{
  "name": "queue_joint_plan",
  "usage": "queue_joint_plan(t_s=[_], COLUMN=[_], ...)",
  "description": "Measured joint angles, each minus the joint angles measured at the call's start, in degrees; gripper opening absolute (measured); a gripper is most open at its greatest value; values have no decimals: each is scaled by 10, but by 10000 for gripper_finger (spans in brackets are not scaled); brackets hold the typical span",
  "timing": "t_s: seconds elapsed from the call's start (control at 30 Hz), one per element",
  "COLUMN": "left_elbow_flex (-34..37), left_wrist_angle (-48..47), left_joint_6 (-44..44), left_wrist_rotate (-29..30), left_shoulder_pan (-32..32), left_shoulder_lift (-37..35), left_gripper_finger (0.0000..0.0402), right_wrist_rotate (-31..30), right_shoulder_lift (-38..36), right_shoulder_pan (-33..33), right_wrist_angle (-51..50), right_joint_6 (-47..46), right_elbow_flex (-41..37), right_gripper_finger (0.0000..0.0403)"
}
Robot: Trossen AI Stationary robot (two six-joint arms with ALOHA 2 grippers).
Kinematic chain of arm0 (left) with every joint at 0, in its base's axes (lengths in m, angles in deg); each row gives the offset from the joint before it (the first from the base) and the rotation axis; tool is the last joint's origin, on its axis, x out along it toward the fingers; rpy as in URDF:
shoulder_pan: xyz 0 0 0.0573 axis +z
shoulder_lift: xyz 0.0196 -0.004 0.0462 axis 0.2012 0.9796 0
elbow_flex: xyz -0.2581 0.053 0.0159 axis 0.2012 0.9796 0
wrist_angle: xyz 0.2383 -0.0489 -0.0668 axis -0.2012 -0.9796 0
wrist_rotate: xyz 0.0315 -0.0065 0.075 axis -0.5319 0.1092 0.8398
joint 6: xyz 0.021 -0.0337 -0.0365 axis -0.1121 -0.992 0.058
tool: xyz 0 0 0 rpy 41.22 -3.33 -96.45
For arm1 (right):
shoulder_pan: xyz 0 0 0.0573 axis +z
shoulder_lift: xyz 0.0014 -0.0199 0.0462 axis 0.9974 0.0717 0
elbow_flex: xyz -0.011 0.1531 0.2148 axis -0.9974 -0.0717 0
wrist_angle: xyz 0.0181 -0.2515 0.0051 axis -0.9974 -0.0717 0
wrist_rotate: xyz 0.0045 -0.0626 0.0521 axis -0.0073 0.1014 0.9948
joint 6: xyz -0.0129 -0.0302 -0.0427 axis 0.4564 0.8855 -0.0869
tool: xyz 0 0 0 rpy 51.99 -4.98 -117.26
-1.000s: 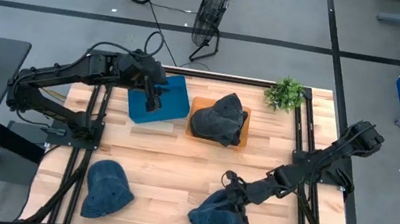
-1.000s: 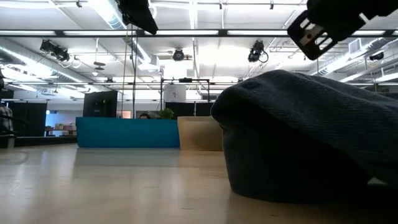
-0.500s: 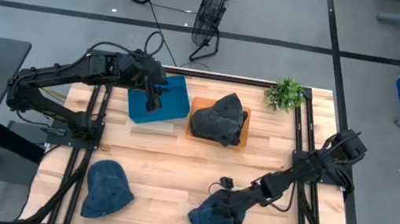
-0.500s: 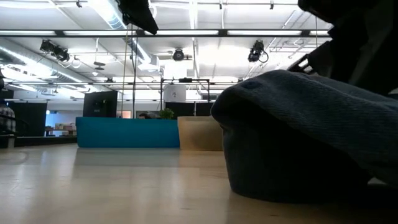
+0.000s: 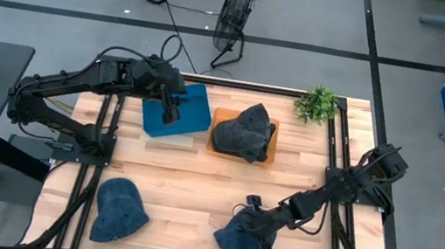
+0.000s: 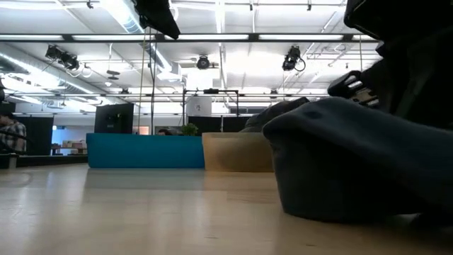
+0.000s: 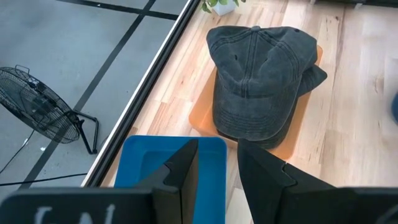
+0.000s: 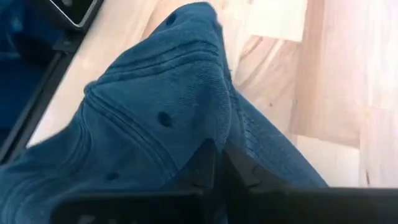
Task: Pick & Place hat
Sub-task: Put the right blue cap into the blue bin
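Right gripper (image 5: 258, 224) sits low at about 5 o'clock on the table (image 5: 187, 181), its fingers pressed together on a fold of the dark blue hat (image 5: 242, 244). Right wrist view: the two dark fingers pinch a ridge of the cap's cloth (image 8: 180, 118). The hat rests on the wood near the front edge; in the low view it fills the right side of the picture (image 6: 354, 170).

Left gripper (image 5: 170, 103) hangs over the blue tray (image 5: 194, 107) at about 11 o'clock, fingers (image 7: 186, 165) spread a little, holding nothing.

A second hat (image 5: 244, 129) lies on the orange tray (image 5: 269, 145) at about 12 o'clock, just beside the blue tray. A third hat (image 5: 119, 209) lies at about 7 o'clock.

Small green plant (image 5: 317, 103) at about 1 o'clock, on the corner.
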Motion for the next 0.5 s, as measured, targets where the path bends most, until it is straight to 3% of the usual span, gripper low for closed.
queue_joint_plan(t_s=[0.17, 0.37, 0.5], left_elbow_flex=[0, 0, 0], left_wrist_angle=[0, 0, 0], left_joint_6=[0, 0, -28], left_wrist_rotate=[0, -5, -48], left_shoulder_pan=[0, 0, 0], left_shoulder_lift=[0, 0, 0], left_gripper_finger=[115, 115, 115], right_wrist_rotate=[33, 25, 34], right_shoulder_lift=[-23, -51, -51], right_shoulder_pan=[-23, -92, -161], right_wrist_angle=[-46, -213, -298], right_joint_6=[91, 248, 338], right_elbow_flex=[36, 160, 232], right_gripper_finger=[7, 5, 5])
